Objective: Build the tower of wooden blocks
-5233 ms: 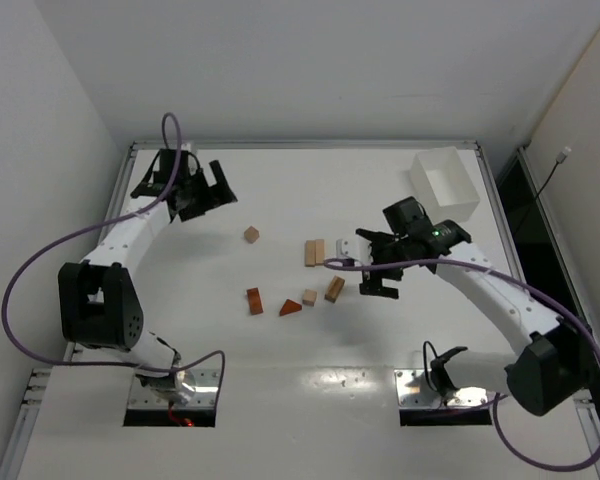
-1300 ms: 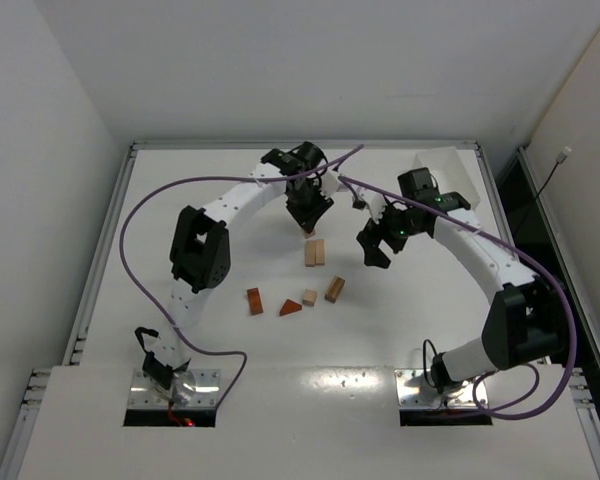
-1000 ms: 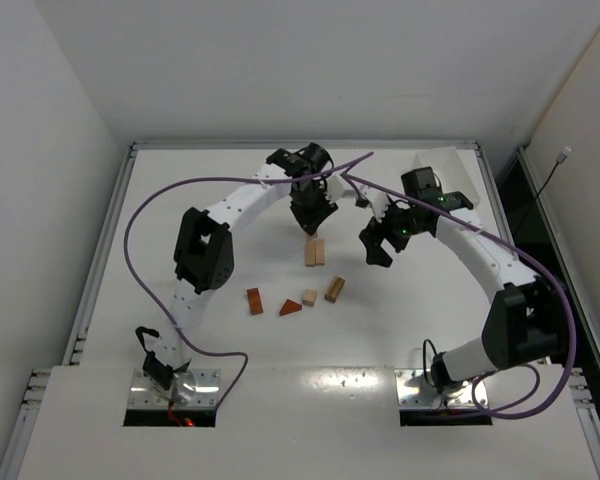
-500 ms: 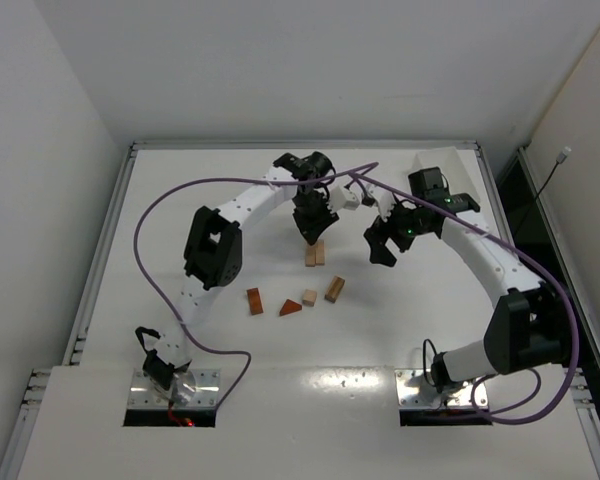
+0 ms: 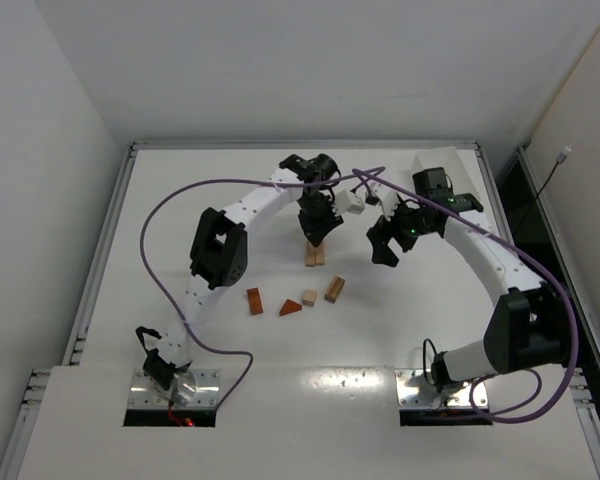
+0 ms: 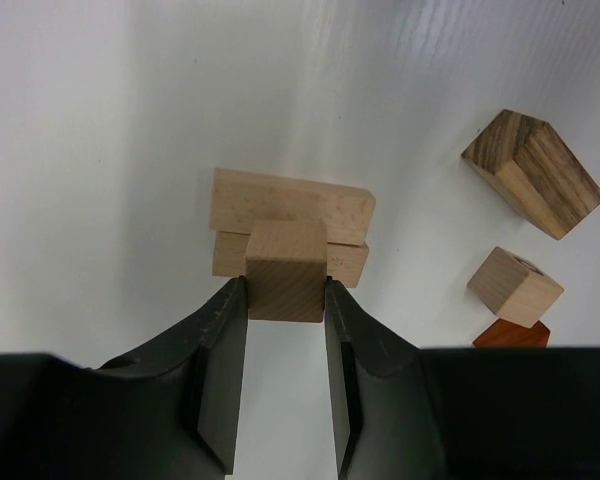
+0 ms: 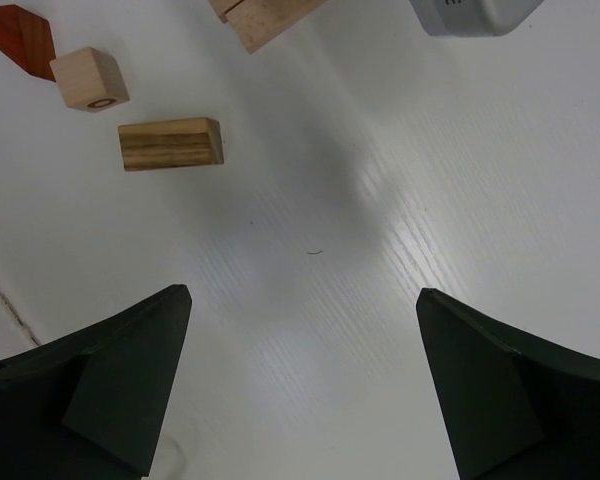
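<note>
My left gripper (image 5: 315,232) is shut on a tan wood cube (image 6: 286,272), which it holds right over two tan bricks (image 6: 292,205) lying side by side (image 5: 314,255). Those two bricks are all there is of the tower. Whether the cube touches them I cannot tell. My right gripper (image 5: 388,240) hangs wide open to the right of the bricks, with only bare table between its fingertips (image 7: 302,296). Loose wood blocks lie nearer the arms: a striped brick (image 5: 334,289), a small tan cube (image 5: 309,297), a red wedge (image 5: 291,307) and a reddish-brown brick (image 5: 254,301).
A white box (image 5: 442,160) stands at the back right, partly behind the right arm. Both arms' purple cables (image 5: 360,175) cross above the bricks. A raised rim (image 5: 300,145) edges the table at the back.
The left gripper has carried the tan cube to the right until it is over the two tan bricks. The right gripper drifted slightly right and its jaws spread a little wider.
</note>
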You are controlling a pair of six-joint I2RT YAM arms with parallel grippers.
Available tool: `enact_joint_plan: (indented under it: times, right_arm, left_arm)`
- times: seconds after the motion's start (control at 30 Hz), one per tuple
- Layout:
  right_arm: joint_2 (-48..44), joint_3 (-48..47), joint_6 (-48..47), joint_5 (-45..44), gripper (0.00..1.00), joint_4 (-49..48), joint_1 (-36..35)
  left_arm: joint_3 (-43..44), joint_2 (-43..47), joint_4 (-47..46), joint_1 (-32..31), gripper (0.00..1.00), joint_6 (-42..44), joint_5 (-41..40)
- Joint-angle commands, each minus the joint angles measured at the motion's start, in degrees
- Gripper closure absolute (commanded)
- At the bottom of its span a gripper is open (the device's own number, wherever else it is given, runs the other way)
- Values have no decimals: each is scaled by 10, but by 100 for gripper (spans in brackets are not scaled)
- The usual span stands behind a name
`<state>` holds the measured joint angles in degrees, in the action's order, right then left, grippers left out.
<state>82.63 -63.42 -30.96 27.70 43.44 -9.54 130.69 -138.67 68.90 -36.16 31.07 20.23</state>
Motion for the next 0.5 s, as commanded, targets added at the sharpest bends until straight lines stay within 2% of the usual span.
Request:
enact_joint_plan:
  times: [0.0, 0.47]
  right_arm:
    - [-17, 1, 4, 29, 6, -6, 5]
    - [-12, -4, 9, 34, 6, -6, 10]
  left_arm:
    - [33, -4, 8, -11, 79, 22, 12]
    - [33, -9, 8, -16, 79, 58, -16]
